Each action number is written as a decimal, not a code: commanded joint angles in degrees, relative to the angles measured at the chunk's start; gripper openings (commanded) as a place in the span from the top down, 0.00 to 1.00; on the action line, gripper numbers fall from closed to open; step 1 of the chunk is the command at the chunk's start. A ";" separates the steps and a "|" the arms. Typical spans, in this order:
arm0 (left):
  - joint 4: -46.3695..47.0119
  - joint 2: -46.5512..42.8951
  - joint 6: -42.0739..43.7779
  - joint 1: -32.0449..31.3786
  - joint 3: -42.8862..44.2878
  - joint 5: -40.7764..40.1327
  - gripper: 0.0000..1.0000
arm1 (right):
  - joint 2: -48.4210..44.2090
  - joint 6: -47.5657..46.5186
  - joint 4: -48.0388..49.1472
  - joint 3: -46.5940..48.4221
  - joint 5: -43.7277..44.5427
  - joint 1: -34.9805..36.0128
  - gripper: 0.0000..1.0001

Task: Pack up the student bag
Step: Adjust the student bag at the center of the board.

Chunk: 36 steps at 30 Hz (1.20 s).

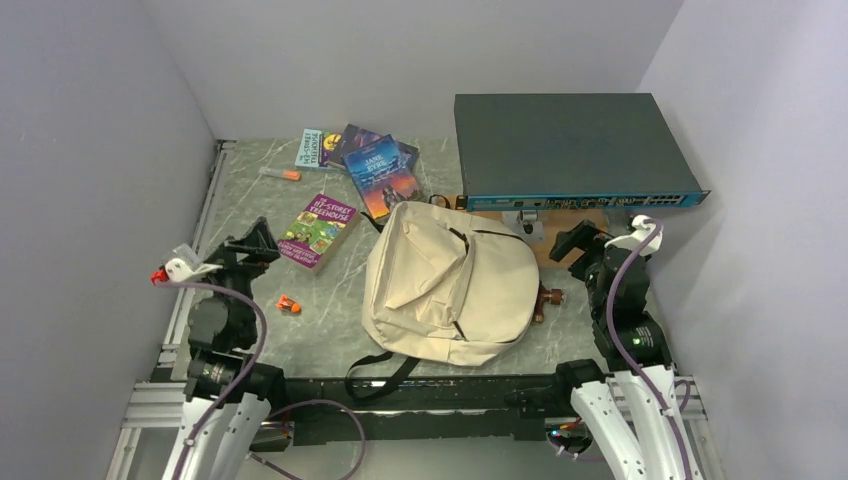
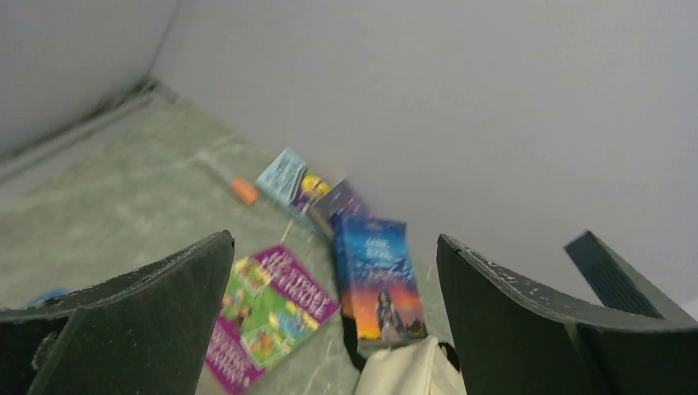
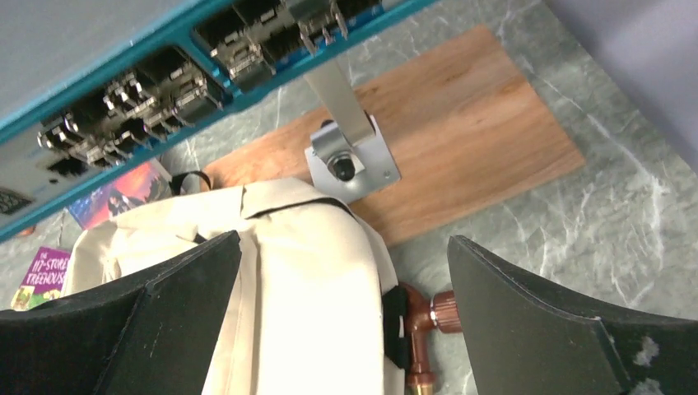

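The cream-beige student bag [image 1: 450, 285] lies flat in the middle of the table, zippers dark, a black strap trailing toward the front edge. A purple Treehouse book [image 1: 318, 230] lies left of it. A blue book [image 1: 381, 182] lies just beyond its top, and more books [image 1: 335, 147] are stacked behind that. My left gripper [image 1: 255, 240] is open and empty, raised left of the purple book. In the left wrist view the gripper [image 2: 335, 243] frames the purple book [image 2: 267, 313], the blue book [image 2: 374, 276] and the bag's top [image 2: 411, 374]. My right gripper [image 1: 580, 243] is open and empty, above the bag's right edge [image 3: 296, 280].
A dark network switch [image 1: 575, 150] stands at the back right over a wooden board [image 1: 560, 225] with a metal bracket [image 3: 350, 156]. A copper pipe fitting [image 3: 424, 325] lies against the bag's right side. An orange-capped marker [image 1: 281, 175] and a small orange piece [image 1: 288, 305] lie at the left.
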 commanded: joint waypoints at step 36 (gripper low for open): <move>-16.53 56.56 -6.35 -28.67 13.47 19.78 0.19 | 21.69 13.40 39.16 -20.86 -14.44 24.95 0.31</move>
